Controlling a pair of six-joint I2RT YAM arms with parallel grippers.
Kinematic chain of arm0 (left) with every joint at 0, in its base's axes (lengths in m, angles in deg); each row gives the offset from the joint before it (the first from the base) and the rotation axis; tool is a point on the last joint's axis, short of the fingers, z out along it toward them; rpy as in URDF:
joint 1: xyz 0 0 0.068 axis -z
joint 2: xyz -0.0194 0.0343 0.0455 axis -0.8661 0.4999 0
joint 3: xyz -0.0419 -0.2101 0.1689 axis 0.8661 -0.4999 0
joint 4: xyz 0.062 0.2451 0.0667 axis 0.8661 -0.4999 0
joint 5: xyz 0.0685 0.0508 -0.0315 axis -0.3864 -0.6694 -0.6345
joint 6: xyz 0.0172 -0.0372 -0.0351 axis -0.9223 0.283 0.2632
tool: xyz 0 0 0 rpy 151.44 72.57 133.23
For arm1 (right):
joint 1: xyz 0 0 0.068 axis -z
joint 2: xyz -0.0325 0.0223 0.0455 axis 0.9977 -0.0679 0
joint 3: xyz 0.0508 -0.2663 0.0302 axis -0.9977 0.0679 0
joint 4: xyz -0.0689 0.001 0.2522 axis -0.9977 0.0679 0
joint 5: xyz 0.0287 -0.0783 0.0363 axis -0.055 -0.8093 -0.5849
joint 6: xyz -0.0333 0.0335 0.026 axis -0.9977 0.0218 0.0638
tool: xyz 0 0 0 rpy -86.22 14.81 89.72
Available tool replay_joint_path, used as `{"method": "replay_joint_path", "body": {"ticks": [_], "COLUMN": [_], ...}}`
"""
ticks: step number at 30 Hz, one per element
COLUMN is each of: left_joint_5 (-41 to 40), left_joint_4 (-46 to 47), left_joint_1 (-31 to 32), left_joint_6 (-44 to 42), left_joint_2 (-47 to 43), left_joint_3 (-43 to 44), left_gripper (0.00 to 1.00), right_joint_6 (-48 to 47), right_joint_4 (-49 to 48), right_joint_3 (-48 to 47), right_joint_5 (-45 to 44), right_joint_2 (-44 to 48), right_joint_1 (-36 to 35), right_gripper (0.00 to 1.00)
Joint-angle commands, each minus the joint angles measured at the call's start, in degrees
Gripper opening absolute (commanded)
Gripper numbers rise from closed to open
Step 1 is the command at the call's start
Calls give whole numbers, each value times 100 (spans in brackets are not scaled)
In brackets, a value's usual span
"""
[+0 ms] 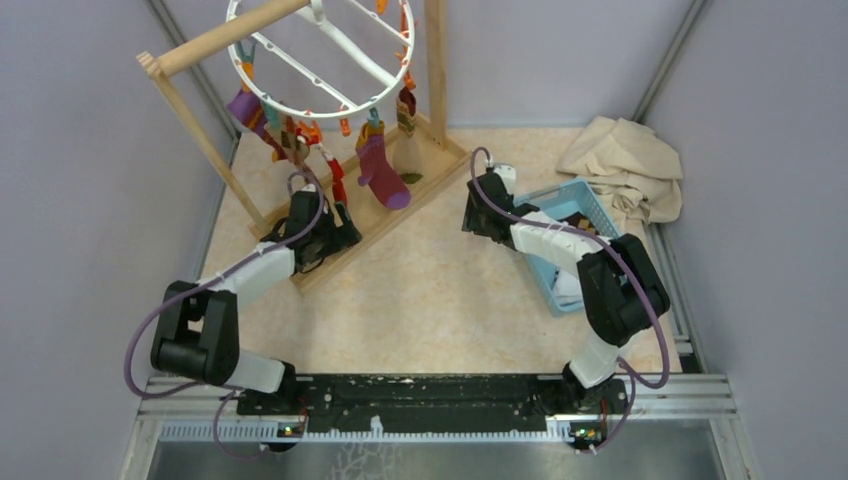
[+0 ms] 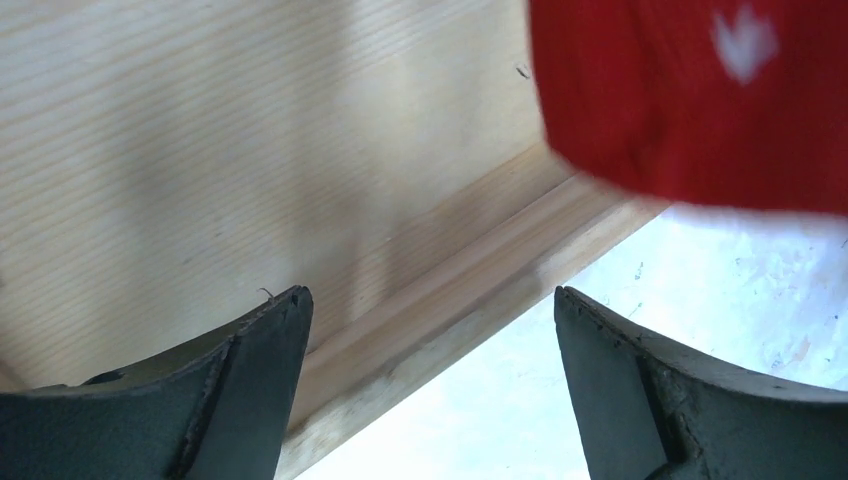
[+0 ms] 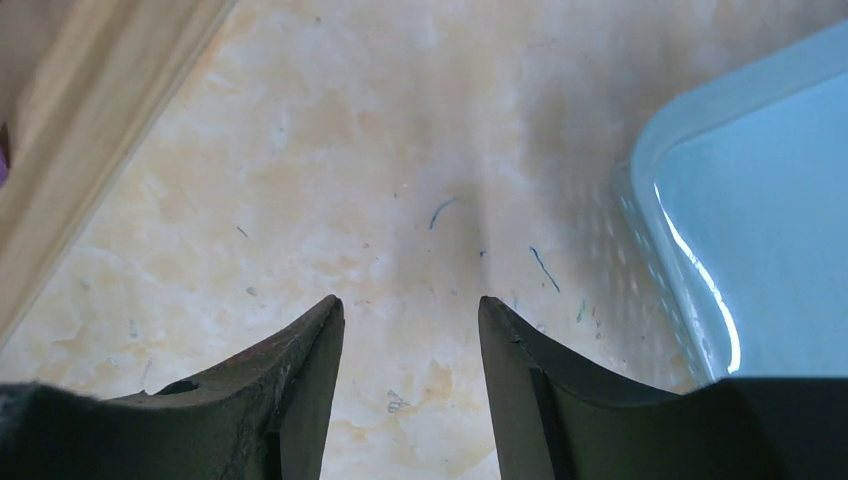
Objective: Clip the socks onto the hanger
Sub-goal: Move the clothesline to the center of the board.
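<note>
While I watch from above, the left arm folds its elbow by the counter's near-left corner and stretches its forearm toward the far-left corner. The left gripper hangs over the pale, grainy wooden frame, its dark curved fingers spread wide and holding nothing. A red sock of soft knit dangles just beyond them.

The right arm bends high by the right edge and reaches toward mid-counter. The right gripper is parted and empty above the cream marbled counter, beside a blue plastic basket.

The white ring hanger hangs from the frame's pole at the far-left corner, with a purple sock and other socks clipped below. A crumpled beige cloth lies at the far-right corner.
</note>
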Motion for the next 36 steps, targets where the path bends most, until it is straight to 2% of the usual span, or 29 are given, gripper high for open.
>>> {"method": "replay_joint_path", "body": {"ticks": [1,6,11,16,18,20,21,28,36], "left_joint_5": [-141,141,-254,-831,-998,-1204,-1292,-1708,-1915], "left_joint_4": [-134,-308,-731,-1082,-1169,-1319,-1371,-1662,-1789], "left_joint_1": [-32,176,631,914,929,935,938,938,938], "left_joint_6": [73,267,861,1598,1797,1927,1951,2008,2124], "left_joint_2": [-629,-1405,-2216,-3050,-3339,-3592,-3699,-3912,-3878], "left_joint_3": [-243,-485,-919,-1715,-1975,-2125,-2180,-2156,-2126], "left_gripper": [96,93,91,89,89,89,89,91,93], "right_joint_6": [-221,-367,-460,-448,-444,-481,-531,-911,-889], "right_joint_4": [-97,81,63,-41,8,106,138,541,448], "right_joint_3": [-577,-1350,-1894,-2773,-3306,-3894,-4193,-6165,-6889], "right_joint_5": [-29,-35,17,106,331,534,601,1434,1784], "right_joint_2": [86,-367,-735,-1386,-1786,-2213,-2429,-4053,-4760], "right_joint_1": [-26,-20,0,393,642,819,876,934,906], "right_gripper": [53,54,52,33,22,3,0,0,0]}}
